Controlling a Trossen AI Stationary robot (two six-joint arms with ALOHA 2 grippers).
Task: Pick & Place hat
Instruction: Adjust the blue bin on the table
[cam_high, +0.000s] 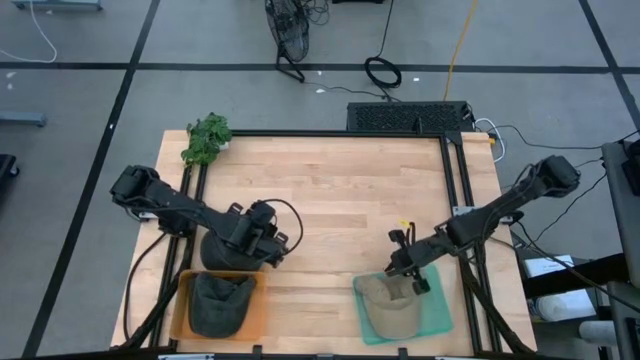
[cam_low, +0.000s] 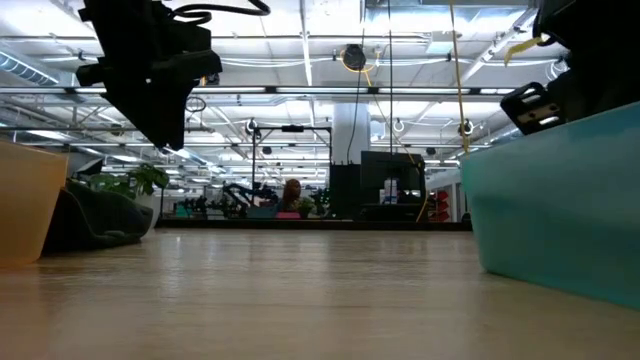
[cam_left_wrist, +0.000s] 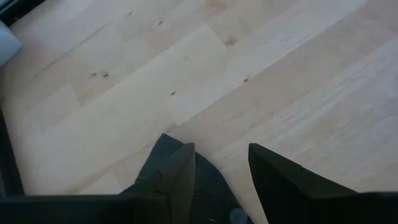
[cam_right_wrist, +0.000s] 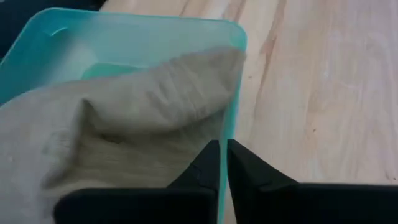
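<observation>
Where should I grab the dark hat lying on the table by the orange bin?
Probably the dark hat at its raised crown, from above: it sits flat on the table against the orange bin, so a side approach is blocked there. The left gripper, open, hovers above it.

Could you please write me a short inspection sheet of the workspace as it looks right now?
Surface: wooden table, bare in the middle.
Job's things: tan hat in the teal tray; dark hat in the orange tray.
Clutter: green plant at the table's far left corner.
Grippers: left gripper open, above the table beside the orange tray; right gripper shut, over the tan hat's edge.
Cables: black cable coiled on the floor; yellow cable beside it.
Surroundings: grey floor, black vented box behind the table.
</observation>
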